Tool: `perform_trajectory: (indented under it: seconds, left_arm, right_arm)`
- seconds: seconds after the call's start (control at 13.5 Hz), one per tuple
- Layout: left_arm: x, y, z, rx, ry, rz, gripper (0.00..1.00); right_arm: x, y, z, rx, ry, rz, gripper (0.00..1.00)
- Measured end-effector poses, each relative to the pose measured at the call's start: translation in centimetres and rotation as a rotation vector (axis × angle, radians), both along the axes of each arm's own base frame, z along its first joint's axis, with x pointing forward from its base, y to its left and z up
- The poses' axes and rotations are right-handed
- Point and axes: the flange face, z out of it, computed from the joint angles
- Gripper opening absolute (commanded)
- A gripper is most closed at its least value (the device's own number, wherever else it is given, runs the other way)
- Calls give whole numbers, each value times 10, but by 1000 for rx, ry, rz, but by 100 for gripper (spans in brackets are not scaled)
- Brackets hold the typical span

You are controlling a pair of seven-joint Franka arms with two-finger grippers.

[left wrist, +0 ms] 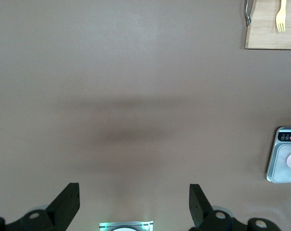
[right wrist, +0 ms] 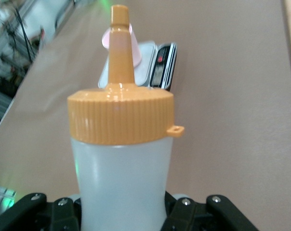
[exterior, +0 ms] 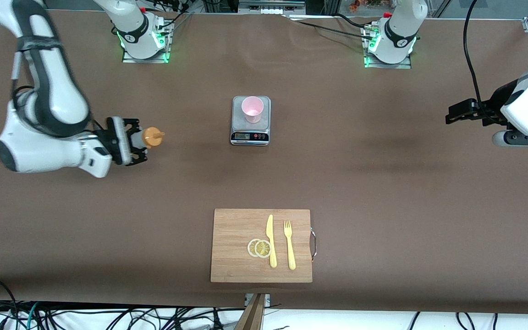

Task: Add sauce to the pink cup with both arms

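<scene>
From the front, we see the right gripper [exterior: 138,145] holding the sauce bottle [exterior: 151,138] above the tabletop [exterior: 383,183]; the pink cup [exterior: 252,109] stands on a digital scale [exterior: 250,121], display unreadable.

Left wrist: left gripper [left wrist: 134,204], jaws wide.

Right wrist: jaws clamp the bottle.

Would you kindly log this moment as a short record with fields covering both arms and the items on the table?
right pincer: shut on the translucent whitish squeeze bottle with orange nozzle cap, toward the right arm's end of the table
left pincer: open, holding nothing, waiting over bare table at the left arm's end
pale pink plastic cup: upright on the grey digital kitchen scale
wooden cutting board: nearer the front camera than the scale, carrying a yellow plastic knife, yellow plastic fork and two lemon slices
</scene>
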Motion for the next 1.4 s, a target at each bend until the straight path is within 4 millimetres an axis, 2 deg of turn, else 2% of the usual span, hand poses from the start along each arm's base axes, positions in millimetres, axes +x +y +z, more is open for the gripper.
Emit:
perform_trajectory:
  seconds: [0.15,0.3,0.44,0.67,0.74,0.89,0.96,1.11,1.26,1.33,1.4]
  left_arm:
    - [0,0,0,0,0,0,100]
    - [0,0,0,0,0,0,100]
    - [0,0,0,0,0,0,100]
    - [0,0,0,0,0,0,100]
    - [0,0,0,0,0,0,100]
    - [0,0,0,0,0,0,100]
    - [0,0,0,0,0,0,100]
    - [0,0,0,0,0,0,100]
    - [0,0,0,0,0,-1,100]
    - [0,0,0,0,0,-1,100]
    - [0,0,0,0,1,-1,100]
  right_arm:
    - [-1,-36,-29,184,12,-61,12]
    - [-5,-69,-71,340,16,-127,12]
    - [-15,-92,-117,487,2,-162,12]
    - [-33,-106,-180,671,-14,-213,12]
    - [-38,-109,-192,705,-27,-216,13]
    - [-40,-114,-200,724,-57,-205,14]
    - [-41,-117,-200,724,-69,-203,28]
    - [-43,-123,-204,722,-80,-205,62]
    - [-47,-129,-213,718,-78,-213,69]
    - [-49,-131,-216,718,-74,-216,90]
    - [-49,-131,-218,719,-71,-217,100]
